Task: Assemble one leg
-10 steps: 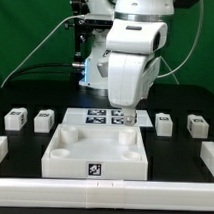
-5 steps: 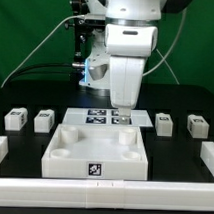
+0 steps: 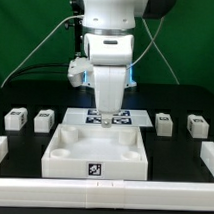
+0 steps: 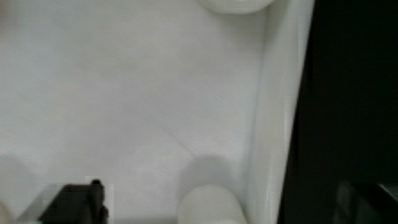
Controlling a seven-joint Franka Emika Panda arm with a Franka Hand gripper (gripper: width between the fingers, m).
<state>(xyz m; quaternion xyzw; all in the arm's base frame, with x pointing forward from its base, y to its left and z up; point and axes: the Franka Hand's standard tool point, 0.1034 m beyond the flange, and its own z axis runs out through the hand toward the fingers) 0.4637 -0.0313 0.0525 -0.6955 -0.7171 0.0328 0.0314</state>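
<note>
Your pincer (image 3: 108,107) hangs released, empty, over the recessed panel's (image 3: 68,162) rear; a leg (image 3: 164,122) sits well apart, toward the exterior view's right.

No readable text — only black-white square tags (image 3: 95,168) on legs (image 3: 16,119), panel (image 3: 63,156), marker board (image 3: 95,118).

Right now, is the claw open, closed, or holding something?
Claw: open, holding nothing.
</note>
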